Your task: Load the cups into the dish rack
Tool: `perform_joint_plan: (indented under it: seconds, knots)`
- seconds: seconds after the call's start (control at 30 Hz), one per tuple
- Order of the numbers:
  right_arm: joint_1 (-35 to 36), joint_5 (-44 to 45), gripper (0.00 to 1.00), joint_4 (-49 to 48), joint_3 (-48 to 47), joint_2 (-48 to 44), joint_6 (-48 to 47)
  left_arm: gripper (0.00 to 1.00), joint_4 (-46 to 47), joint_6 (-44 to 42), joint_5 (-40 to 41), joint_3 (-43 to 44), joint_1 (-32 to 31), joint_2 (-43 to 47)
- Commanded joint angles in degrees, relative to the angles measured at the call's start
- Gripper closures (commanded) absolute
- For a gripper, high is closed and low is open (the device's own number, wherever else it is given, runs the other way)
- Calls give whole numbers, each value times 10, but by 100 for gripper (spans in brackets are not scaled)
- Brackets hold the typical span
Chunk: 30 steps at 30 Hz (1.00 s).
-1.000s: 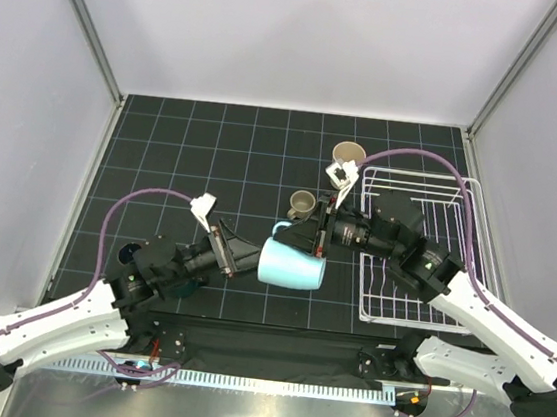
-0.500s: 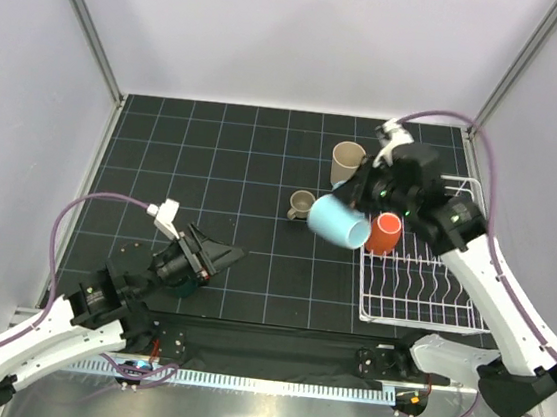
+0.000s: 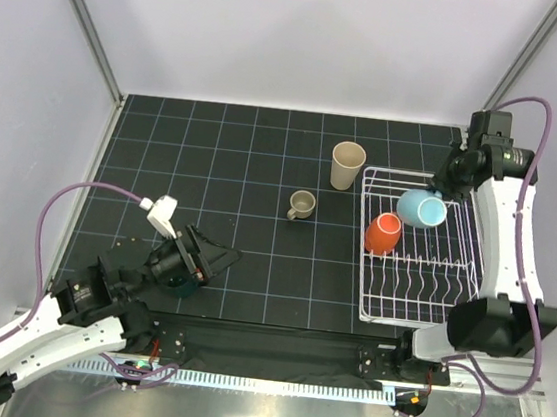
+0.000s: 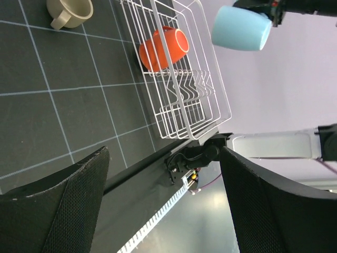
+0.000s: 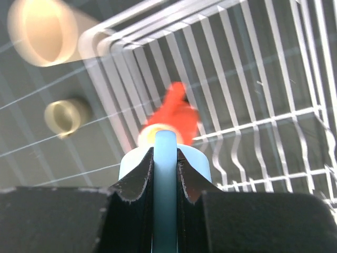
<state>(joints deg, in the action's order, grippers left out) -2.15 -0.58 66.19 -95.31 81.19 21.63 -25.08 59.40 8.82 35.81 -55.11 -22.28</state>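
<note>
1. The light blue mug (image 3: 421,209) was high over the middle of the surface a second ago, between the two tools. It now hangs on its side over the far part of the dish rack (image 3: 457,289).
2. The right tool (image 3: 446,185), clamped on the mug's handle, has swung with its arm from the centre of the surface to the far right corner.
3. The orange cup (image 3: 382,233) in the rack was hidden under that arm a second ago and now shows.
4. The left tool (image 3: 214,259) has drawn back toward the near left and is now well apart from the mug.
</note>
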Motion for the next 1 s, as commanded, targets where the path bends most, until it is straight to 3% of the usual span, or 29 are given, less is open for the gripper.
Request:
perform_joint_plan:
  seconds: [0.0,0.43,0.6,0.97]
  knots:
    - [-43,-3,96,2,2,31,-13,18,-20,-26,-3,22,-3,10]
    - [-63,89,96,33,-71,178,-56,17,-74,-58,29,25,-3,40]
    - [-64,78,96,26,-45,216,-74,18,-97,-91,41,79,-3,-20]
    - [-65,23,96,-3,4,295,-108,18,-125,-132,57,110,-3,-84]
